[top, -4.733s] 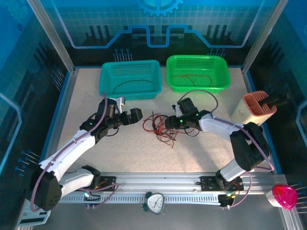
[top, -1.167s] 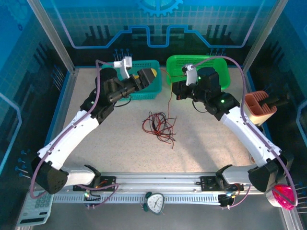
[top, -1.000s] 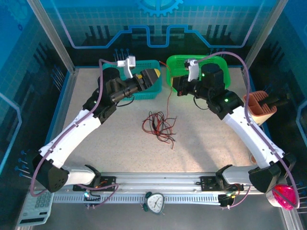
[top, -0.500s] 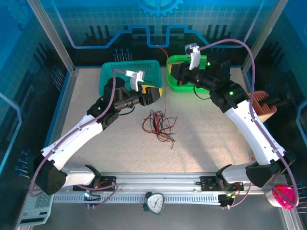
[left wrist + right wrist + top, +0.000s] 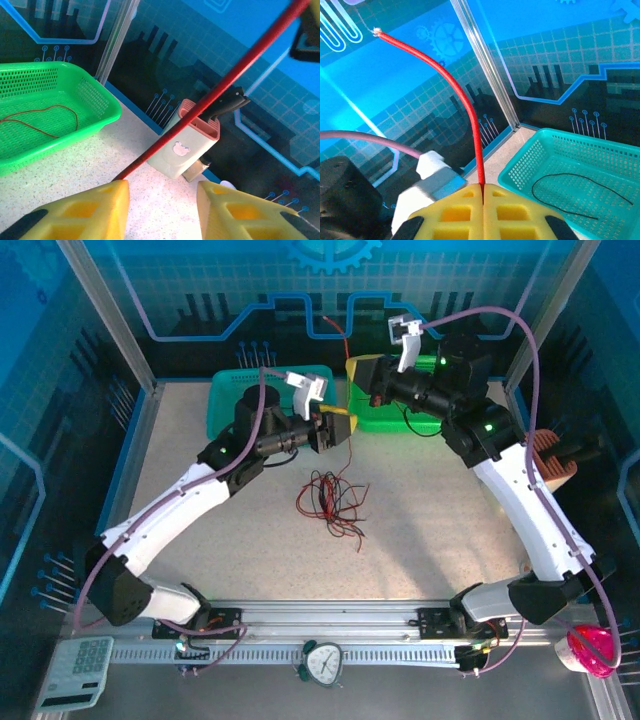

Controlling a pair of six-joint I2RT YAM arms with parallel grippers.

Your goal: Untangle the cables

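Mid-table (image 5: pixel 420 530) lies the tangle (image 5: pixel 330 502). At upper centre, the right gripper (image 5: pixel 483 192) pinches a red cable (image 5: pixel 465 105), apparently drawing it free. The left gripper (image 5: pixel 162 200), jaws half open, is close beside it.

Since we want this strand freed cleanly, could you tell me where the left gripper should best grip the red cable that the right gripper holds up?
Take the red cable on its straight, taut stretch between the right gripper and the tangle, the left gripper coming sideways from the left with jaws astride it: there it is one strand, clear of other loops.
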